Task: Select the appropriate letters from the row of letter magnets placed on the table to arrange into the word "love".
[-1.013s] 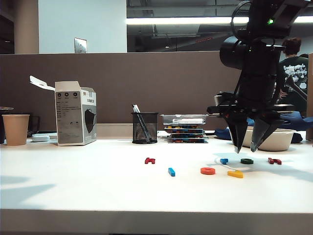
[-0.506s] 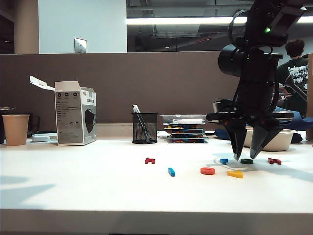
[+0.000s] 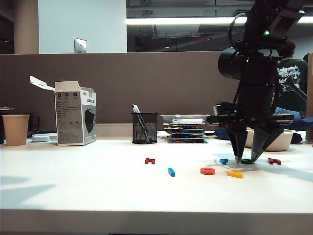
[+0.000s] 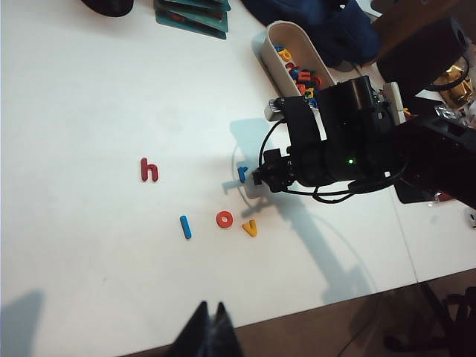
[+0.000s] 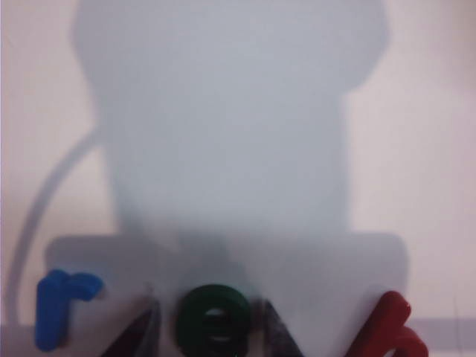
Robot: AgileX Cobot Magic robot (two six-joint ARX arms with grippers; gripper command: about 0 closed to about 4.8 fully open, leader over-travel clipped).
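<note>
Around the middle of the white table, seen from the exterior camera, the yellow "v" lies nearest, with the orange "o" at its 9 o'clock and the blue "l" further along the same way. Behind them the dark red "h" sits alone at about 10 o'clock from the "l". At 12 o'clock from the "v" the right gripper points straight down, its jaws spread with one fingertip on either side of the green "e", not yet clamped on it. The blue "r" and another dark red letter flank the "e". The left gripper hangs high over the near edge, fingers together and empty. Farthest back stand a mesh pen cup, a cardboard box and a paper cup.
</note>
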